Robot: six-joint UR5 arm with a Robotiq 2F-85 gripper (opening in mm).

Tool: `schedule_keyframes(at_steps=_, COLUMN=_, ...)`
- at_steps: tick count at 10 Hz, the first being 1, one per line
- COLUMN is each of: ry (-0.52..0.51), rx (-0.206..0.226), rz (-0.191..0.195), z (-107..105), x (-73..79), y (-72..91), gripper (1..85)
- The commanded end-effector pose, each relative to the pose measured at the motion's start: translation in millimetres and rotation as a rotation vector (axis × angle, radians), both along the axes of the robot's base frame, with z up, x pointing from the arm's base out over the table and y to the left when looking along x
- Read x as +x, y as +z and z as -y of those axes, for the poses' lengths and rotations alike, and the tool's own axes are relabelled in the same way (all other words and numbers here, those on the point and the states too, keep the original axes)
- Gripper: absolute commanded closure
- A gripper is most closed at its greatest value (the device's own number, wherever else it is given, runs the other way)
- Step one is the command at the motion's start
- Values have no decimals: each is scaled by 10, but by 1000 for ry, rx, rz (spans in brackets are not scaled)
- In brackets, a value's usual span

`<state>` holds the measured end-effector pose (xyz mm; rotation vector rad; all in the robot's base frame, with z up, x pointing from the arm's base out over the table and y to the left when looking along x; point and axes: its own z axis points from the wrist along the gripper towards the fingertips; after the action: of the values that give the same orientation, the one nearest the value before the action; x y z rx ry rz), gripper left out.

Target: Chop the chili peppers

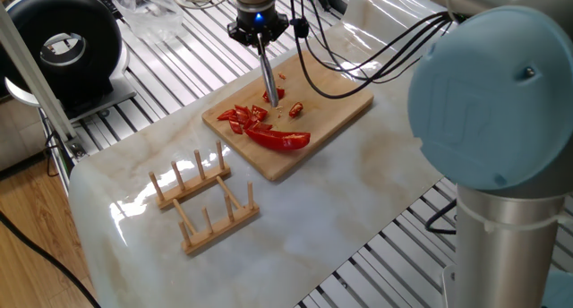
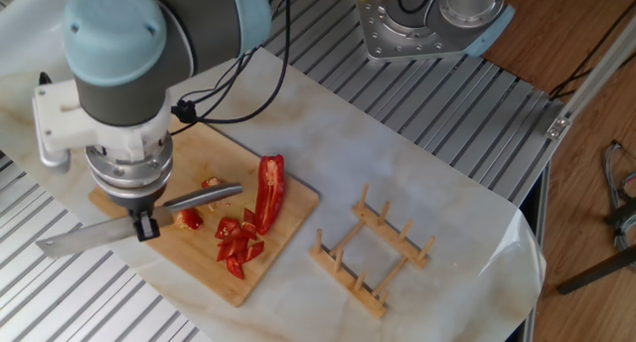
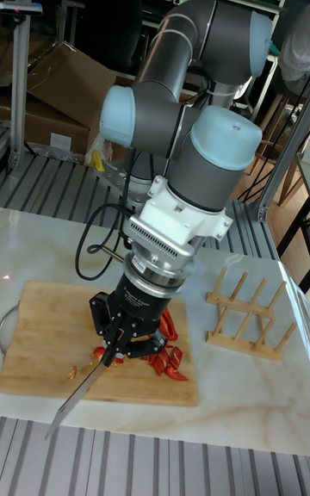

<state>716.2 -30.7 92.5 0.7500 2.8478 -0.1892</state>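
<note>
Single arm over the cutting board (image 1: pixel 333 105), wrist pointing down. Gripper (image 2: pixel 147 226) holds a knife (image 2: pixel 119 223): fingers (image 3: pixel 110 345) clamped on the blade near the handle, one to each side of it. Knife lies nearly level in the other fixed view, blade tip out past the board's near-left edge, the grey handle end reaching toward the pepper half. In the tall fixed view the blade (image 3: pixel 79 391) slants down and away from the fingers, past the front edge of the board (image 3: pixel 34 324).

Chili peppers (image 2: pixel 269 188) all on the board. One long glossy red half lies just beyond the handle end of the knife, well clear of the fingers. A cluster of small cut pieces (image 2: pixel 236 245) lies on the board below that half, to the side of the fingers. One loose piece (image 2: pixel 189 219) sits just beside the fingers, right under the knife; another (image 2: pixel 211 182) just above the handle. In one fixed view the knife (image 1: pixel 268 79) stands over the pieces, with a separate small bit (image 1: pixel 295 110) just to its side and the long half (image 1: pixel 282 140) nearer the board's front edge. Cannot tell whether the blade touches any piece.

Wooden rack (image 2: pixel 374 253) stands on the table (image 2: pixel 437 193), well apart from the fingers and off the board. Cables (image 1: pixel 376 53) trail from the wrist across the board's far corner.
</note>
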Motion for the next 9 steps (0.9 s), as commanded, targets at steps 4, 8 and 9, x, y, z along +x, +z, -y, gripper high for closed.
schedule_keyframes(at_steps=4, ry=-16, rx=17, rz=-37, z=-52, x=-137, y=-79, gripper=843)
schedule_keyframes(at_steps=8, ry=2, rx=-33, rz=23, z=82, x=30, y=-17, gripper=843)
schedule_keyframes(at_steps=9, ry=0, rx=-20, rz=27, z=49, x=46, y=-35, gripper=843)
